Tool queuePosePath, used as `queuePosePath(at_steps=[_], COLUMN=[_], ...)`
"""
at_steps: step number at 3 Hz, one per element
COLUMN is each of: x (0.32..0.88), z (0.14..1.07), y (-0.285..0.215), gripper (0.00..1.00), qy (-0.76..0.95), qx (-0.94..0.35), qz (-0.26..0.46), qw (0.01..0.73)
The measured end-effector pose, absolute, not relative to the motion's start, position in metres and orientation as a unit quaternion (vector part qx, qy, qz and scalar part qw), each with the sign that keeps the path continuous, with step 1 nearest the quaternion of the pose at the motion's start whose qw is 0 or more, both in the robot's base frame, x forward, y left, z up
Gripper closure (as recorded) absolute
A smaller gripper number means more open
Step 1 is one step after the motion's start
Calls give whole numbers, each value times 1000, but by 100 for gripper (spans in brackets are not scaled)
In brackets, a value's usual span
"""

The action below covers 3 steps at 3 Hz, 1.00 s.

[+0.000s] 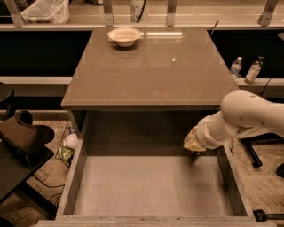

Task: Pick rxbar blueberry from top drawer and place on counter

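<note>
Warm brownish light is lying over the work area, where the top drawer (151, 190) is standing pulled fully out toward me, its pale speckled floor showing. I cannot make out the rxbar blueberry from here. A small dark shape is showing just under the gripper, too unclear to name.

That gripper (194, 147) is hanging inside the drawer at its back right corner, close to the right wall and just under the front edge of the counter (151, 71). It is closed, but whether it is pinching something I cannot tell. The thick white arm (248, 117) is reaching in from the right, crossing over the drawer's right wall.

Above the drawer the glossy brown-grey counter is stretching away, catching reflections. A pale bowl (124, 35) is sitting near its far edge, left of centre.

Behind it a pale ledge (88, 25) with metal posts is running across, with a crumpled plastic bag (44, 9) at its left end. Two small bottles (236, 66) are standing to the right of the counter. A dark brown object (22, 137) is sitting at the left, well apart from the drawer.
</note>
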State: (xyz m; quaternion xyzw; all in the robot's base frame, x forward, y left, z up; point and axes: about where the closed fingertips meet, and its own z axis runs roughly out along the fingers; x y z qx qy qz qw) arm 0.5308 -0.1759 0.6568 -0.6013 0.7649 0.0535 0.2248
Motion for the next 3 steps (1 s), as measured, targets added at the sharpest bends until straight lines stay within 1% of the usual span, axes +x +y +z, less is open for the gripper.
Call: queuePosePath(at_steps=[1, 2, 3], x=[537, 549, 560], z=[704, 774, 825], y=[-221, -286, -325], gripper=[100, 100, 100], qy=[779, 804, 818], qx=[-587, -563, -543], qz=[26, -27, -58], qw=[219, 190, 179])
